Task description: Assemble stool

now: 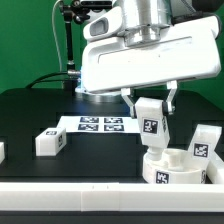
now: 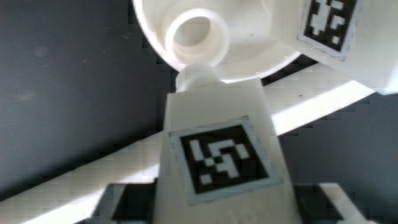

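While the gripper point(image 1: 151, 106) clamps one leg point(image 1: 152, 122) nearly upright just above the seat point(image 1: 172, 168), the leg's lower end hangs close to a round socket point(image 2: 192, 38) in the seat. Done well, the step likely calls for centring that end over the socket, squaring the leg, then lowering slowly so it seats without jamming.

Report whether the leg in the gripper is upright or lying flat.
Upright. The leg stands on end, clamped in the gripper, its lower end down at the seat; whether it sits in a hole, cannot tell.
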